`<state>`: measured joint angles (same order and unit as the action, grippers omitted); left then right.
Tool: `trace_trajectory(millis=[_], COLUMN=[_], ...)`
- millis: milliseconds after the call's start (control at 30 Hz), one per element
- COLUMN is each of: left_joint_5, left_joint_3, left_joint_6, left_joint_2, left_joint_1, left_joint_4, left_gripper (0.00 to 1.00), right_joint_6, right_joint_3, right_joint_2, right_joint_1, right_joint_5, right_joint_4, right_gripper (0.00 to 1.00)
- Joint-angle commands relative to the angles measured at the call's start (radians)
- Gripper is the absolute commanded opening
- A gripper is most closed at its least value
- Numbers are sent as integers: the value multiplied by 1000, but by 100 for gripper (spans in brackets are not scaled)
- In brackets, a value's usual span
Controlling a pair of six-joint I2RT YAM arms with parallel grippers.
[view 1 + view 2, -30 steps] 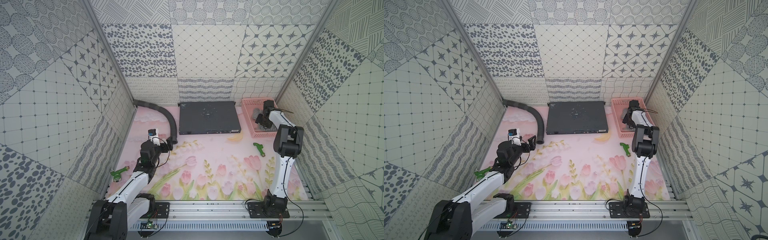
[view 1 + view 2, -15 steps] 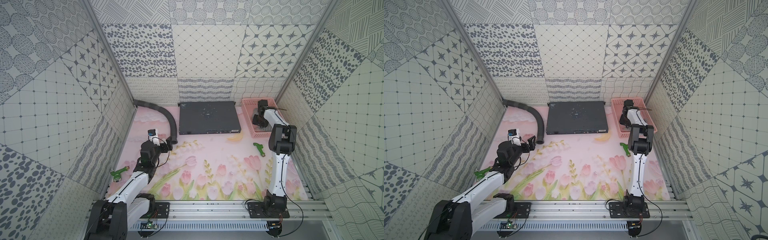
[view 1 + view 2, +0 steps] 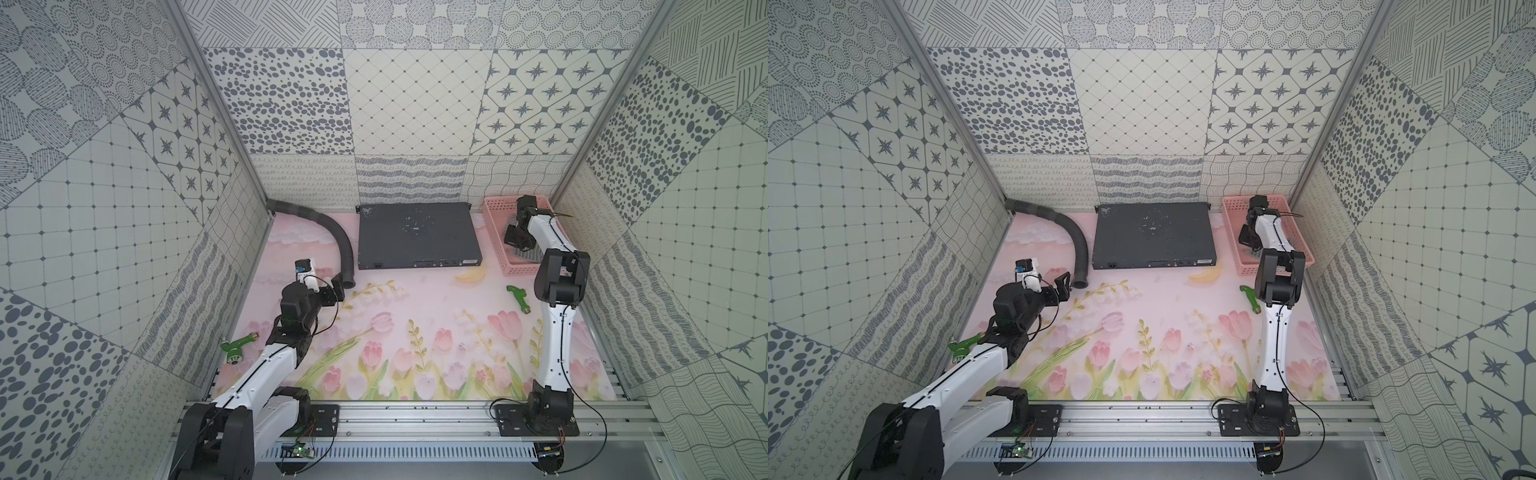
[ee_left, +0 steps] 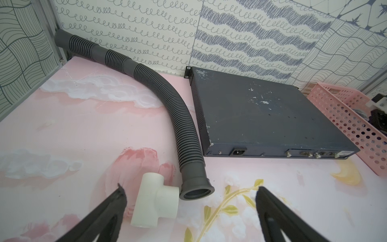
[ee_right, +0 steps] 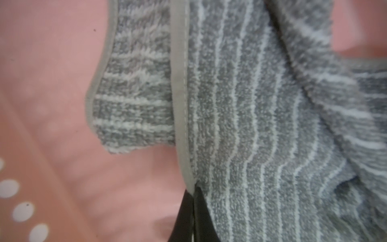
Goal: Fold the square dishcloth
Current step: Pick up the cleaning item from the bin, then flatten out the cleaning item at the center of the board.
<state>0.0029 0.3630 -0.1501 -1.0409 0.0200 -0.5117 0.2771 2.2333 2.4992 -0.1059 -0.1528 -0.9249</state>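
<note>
Since my right gripper (image 5: 193,193) is pinched on the bound hem of the square dishcloth (image 5: 251,104), expect light, limp drape; left gripper (image 4: 189,188) spread, empty.

walls (image 3: 407,104) are a patchwork of grey-on-cream patterned panels, tabletop (image 3: 419,303) is pink with painted tulips, metal rail (image 3: 415,417) along the front, soft even light
</note>
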Motion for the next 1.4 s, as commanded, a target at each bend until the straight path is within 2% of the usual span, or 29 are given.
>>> trace_trajectory(millis=[0, 200, 367, 667, 833, 1000, 1233, 1367], left_joint_5=[-11, -29, -41, -17, -3, 10, -1, 11], left_joint_3=[-1, -7, -14, -9, -4, 5, 35, 81], left_joint_6=[12, 9, 3, -4, -8, 1, -27, -59], left_joint_2=[12, 27, 35, 36, 39, 55, 99, 120], left_joint_1=[6, 6, 6, 5, 6, 6, 5, 6], left_joint_4=[-2, 1, 0, -2, 1, 7, 76, 178], left_gripper=[99, 99, 99, 99, 99, 99, 99, 99], right_joint_6=[-6, -30, -27, -30, -56, -63, -104, -111], right_joint_3=[9, -53, -40, 69, 114, 69, -46, -72], right_joint_2=[-3, -81, -91, -121, -225, -348, -522, -628], right_joint_1=[20, 107, 155, 141, 140, 155, 262, 333], right_joint_5=[43, 44, 60, -15, -67, -85, -204, -248], right_joint_4=[-23, -29, -30, -86, -115, -115, -52, -49], right_gripper=[0, 0, 0, 0, 0, 0, 0, 0])
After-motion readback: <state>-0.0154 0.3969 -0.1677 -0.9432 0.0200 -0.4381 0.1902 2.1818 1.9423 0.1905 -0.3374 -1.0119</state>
